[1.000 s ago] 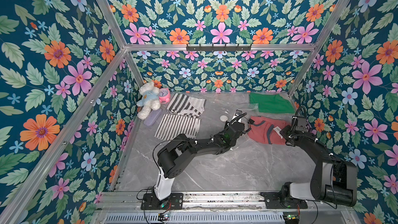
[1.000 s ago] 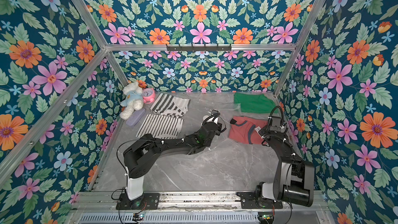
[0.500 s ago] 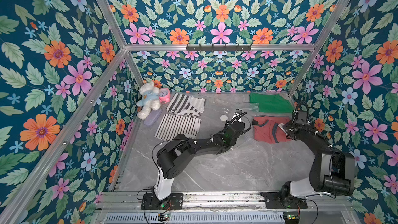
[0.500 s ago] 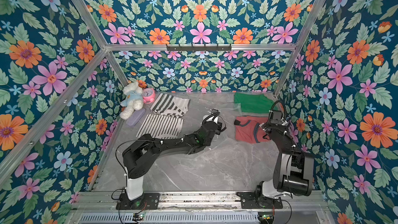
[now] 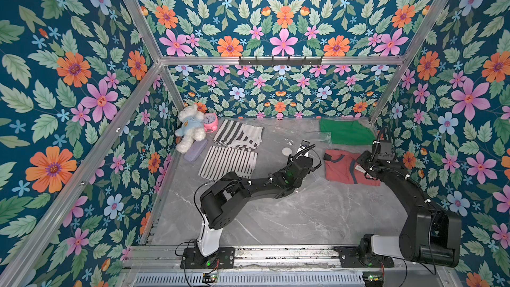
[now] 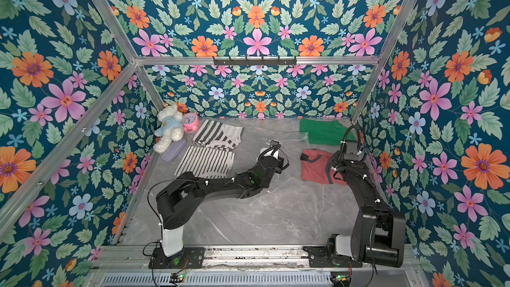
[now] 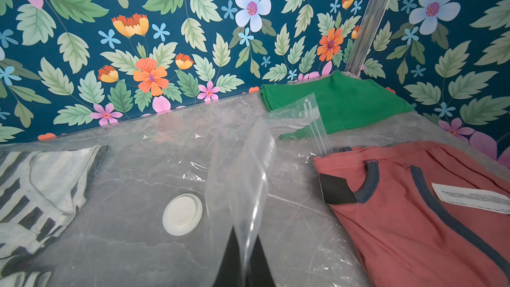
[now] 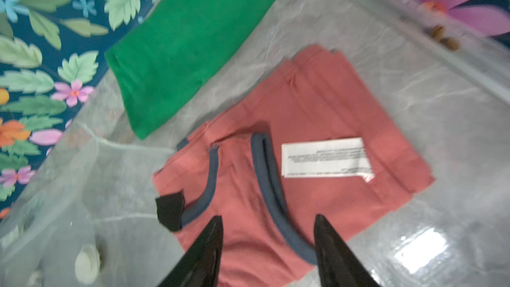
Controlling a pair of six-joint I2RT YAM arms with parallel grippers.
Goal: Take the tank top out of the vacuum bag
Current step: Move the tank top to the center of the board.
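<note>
Pinching a raised fold of the vacuum bag (image 7: 143,178), the left gripper (image 7: 245,241) has its jaws pressed together on the clear film and holds that fold above the table (image 5: 289,216). The rest of the bag lies flat, with its round white valve cap (image 7: 182,214) just beside the gripper and its zip-seal strip (image 7: 313,125) running toward the tank top (image 8: 317,106). The right gripper (image 8: 269,216) hovers over the tank top with jaws spread, gripping nothing. The red, navy-trimmed tank top lies flat near the right wall, uncovered by film, white label facing up, just beside a folded green garment (image 5: 346,132)
</note>
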